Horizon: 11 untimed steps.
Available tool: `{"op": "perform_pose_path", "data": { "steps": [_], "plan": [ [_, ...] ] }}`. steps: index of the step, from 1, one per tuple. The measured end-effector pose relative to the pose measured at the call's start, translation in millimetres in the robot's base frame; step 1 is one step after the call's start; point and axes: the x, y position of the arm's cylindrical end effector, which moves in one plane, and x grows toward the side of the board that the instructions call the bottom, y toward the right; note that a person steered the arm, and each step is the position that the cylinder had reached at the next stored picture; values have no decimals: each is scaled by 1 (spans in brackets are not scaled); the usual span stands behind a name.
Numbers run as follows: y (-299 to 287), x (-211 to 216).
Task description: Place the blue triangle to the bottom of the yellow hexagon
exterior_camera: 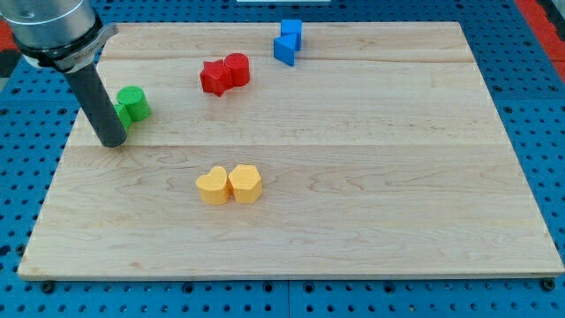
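A pale wooden bench [353,221] of jointed planks lies on a blue pegboard floor [530,88] dotted with holes. Nearest the view's bottom, left of centre, two yellow blocks sit touching side by side: a yellow heart-like block [245,184] on the left and a yellow hexagon on the right. Farther up at the view's left, my tip [113,141] rests on the bench at the end of a straight dark rod; the tool has nothing to spread or pinch, being a bare rod. Just to its right, touching or nearly so, is a green block, partly hidden by the rod, with a green rounded block just beyond it. Beyond, toward the view's top, two red blocks [225,74] stand pressed together, shapes unclear. Farthest, near the top edge, the blue triangle [284,50] sits against a blue cube-like block [292,31], well apart from the yellow hexagon and my tip.
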Motion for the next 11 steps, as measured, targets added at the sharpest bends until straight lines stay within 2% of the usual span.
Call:
{"op": "perform_pose_path", "data": {
  "steps": [4,6,8,9,10,11],
  "plan": [
    [20,12],
    [133,-13],
    [259,-74],
    [310,-119],
    [325,-178],
    [294,-224]
  ]
}}
